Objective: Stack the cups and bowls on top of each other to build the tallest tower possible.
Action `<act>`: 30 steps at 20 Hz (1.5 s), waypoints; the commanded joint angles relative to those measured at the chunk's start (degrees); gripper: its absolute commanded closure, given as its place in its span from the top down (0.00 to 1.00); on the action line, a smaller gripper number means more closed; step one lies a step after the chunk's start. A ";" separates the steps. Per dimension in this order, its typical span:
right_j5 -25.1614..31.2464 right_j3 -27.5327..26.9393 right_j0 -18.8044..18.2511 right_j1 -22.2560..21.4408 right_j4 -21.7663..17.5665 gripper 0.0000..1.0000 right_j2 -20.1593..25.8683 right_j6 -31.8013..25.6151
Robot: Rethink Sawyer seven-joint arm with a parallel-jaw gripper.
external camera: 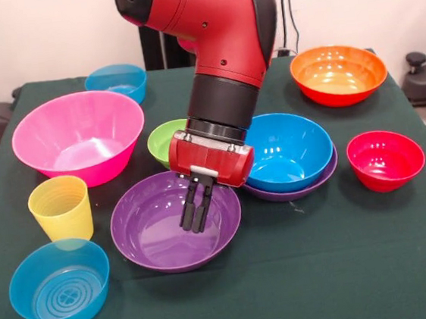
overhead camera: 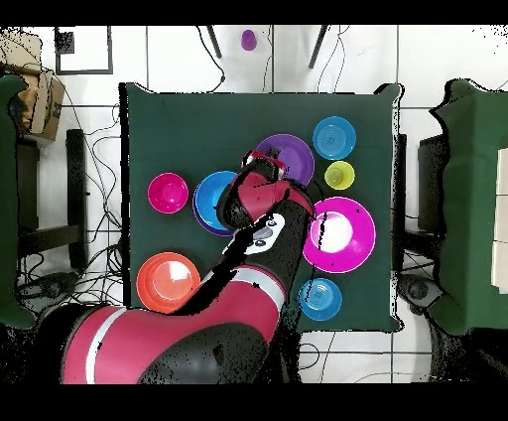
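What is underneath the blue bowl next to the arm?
The blue bowl sits nested in a wide purple bowl, of which only the rim shows along the front and right. The purple bowl's inside is covered, so whether anything else lies between them cannot be seen.

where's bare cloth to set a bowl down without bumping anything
Bare cloth runs along the near edge of the table, in front of the purple bowl and red bowl. There is also a strip between the orange bowl and red bowl. It is crowded around the pincer, the pink bowl and the yellow cup.
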 commanded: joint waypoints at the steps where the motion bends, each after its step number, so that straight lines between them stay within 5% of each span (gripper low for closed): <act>1: -1.12 -1.66 -0.27 -0.40 -2.12 0.00 5.42 1.29; 10: -1.03 -1.46 -0.05 -0.84 -2.80 0.00 5.39 0.75; 11: -1.28 -1.33 -0.16 -0.94 -3.04 1.00 5.63 0.72; 19: -0.87 -0.36 -1.58 -2.65 -5.47 1.00 8.69 0.15; 22: 0.71 0.44 -3.12 -4.41 -7.34 1.00 13.17 -0.35; 30: 1.67 0.43 -2.57 -4.47 -5.81 1.00 16.71 1.12</act>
